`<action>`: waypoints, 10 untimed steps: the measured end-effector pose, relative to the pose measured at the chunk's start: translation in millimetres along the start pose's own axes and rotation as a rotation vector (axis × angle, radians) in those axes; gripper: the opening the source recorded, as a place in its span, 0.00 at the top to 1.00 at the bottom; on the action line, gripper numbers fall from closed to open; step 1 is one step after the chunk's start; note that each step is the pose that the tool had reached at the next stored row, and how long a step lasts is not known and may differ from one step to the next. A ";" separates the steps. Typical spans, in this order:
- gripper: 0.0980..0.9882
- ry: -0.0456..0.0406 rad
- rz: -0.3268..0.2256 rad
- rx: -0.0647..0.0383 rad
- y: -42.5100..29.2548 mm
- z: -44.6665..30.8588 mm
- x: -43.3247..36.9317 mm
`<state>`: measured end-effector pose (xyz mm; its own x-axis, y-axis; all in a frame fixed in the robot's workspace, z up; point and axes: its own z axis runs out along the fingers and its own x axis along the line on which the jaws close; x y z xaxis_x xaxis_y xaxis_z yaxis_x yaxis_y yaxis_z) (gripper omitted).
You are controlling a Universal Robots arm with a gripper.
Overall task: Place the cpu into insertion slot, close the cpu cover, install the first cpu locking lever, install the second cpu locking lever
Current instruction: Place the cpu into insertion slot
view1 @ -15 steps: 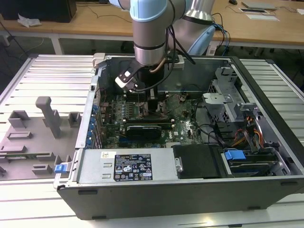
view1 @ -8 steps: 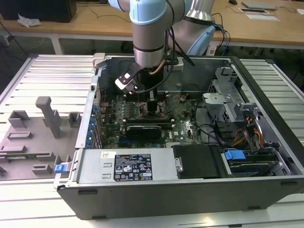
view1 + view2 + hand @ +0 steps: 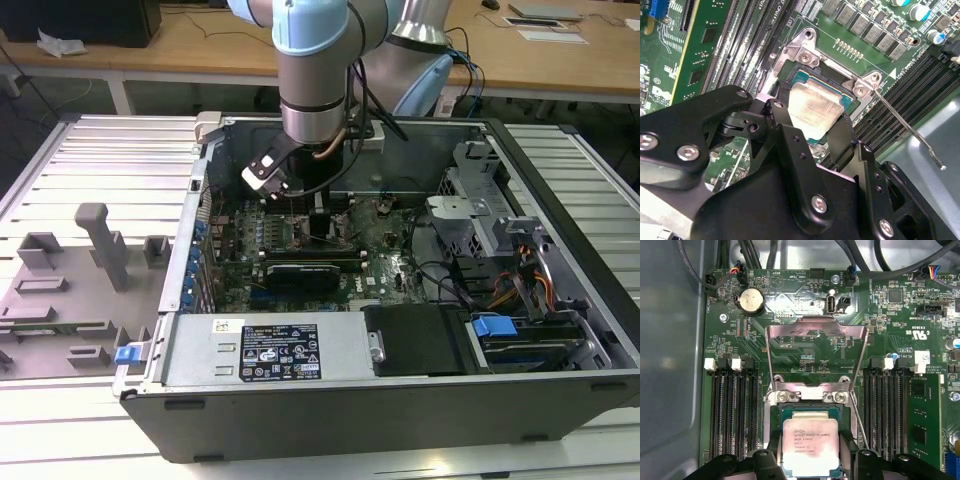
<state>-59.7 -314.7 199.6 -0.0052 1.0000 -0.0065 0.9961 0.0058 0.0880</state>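
Observation:
The cpu point(image 3: 810, 445), a silver-grey square chip, sits between my gripper's two black fingers point(image 3: 773, 452) in the first wrist view. It lies over the insertion slot point(image 3: 810, 411), with the cpu's own teal rim showing. My gripper point(image 3: 810, 440) is shut on the cpu's two sides. In the second wrist view the cpu point(image 3: 812, 107) is low in the insertion slot point(image 3: 802, 77), and my gripper point(image 3: 812, 120) clasps it. The cpu cover point(image 3: 815, 329), a silver frame, stands swung open past the slot. A thin locking lever point(image 3: 907, 127) stands free beside the socket. In the exterior view my gripper point(image 3: 303, 205) reaches down into the computer case.
Long black memory slots point(image 3: 732, 410) flank the socket on both sides. A coin battery point(image 3: 750, 301) lies beyond the cover. The case holds a long black card point(image 3: 305, 270), a labelled power supply point(image 3: 280, 350) and a drive cage point(image 3: 500, 250). A grey fixture tray point(image 3: 70, 280) lies at the exterior view's left.

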 end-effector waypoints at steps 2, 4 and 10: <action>0.50 0.0002 0.000 0.000 0.0 0.8 0.1; 0.50 -0.0001 0.000 0.000 -0.1 0.9 0.0; 0.42 0.0001 0.000 0.000 -0.1 1.2 0.0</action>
<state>-59.7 -314.6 198.4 -0.0053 1.0000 -0.0064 0.9961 0.0058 0.0881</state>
